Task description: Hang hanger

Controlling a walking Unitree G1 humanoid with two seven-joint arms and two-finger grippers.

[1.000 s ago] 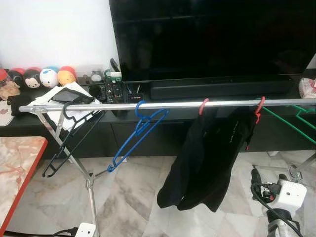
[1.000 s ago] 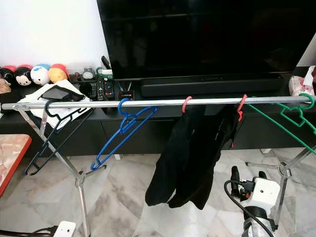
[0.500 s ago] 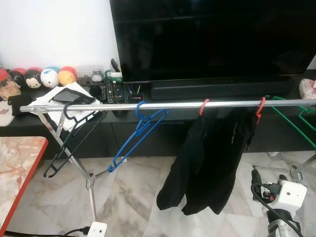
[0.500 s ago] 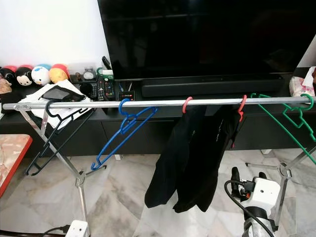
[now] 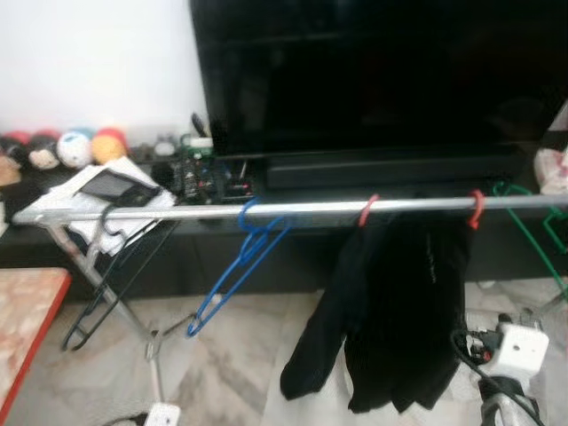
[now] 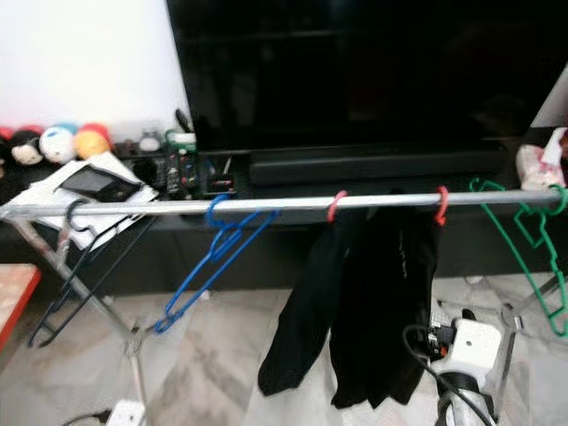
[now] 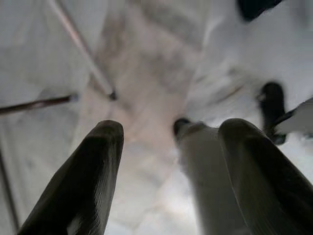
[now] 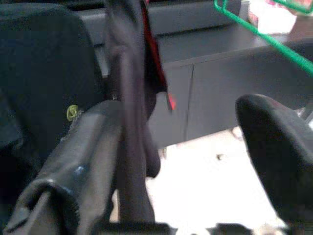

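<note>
Marble-floor living room, TV behind. Right gripper (image 8: 181,161) fingers spread, empty, low at 5 o'clock beside black garment (image 5: 404,311). Red hanger (image 6: 437,206) hooked on rail (image 5: 177,213); light, stiff, slippery; best gripped at hook neck. Left gripper (image 7: 171,161) released.

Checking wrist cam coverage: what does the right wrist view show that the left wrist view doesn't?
Right wrist view: the black garment, a red hanger, a green hanger and the dark cabinet, past the open right gripper. Left wrist view: the pale marble floor and a thin rack leg, past the open left gripper. Both: two black fingers spread apart, holding nothing.
</note>
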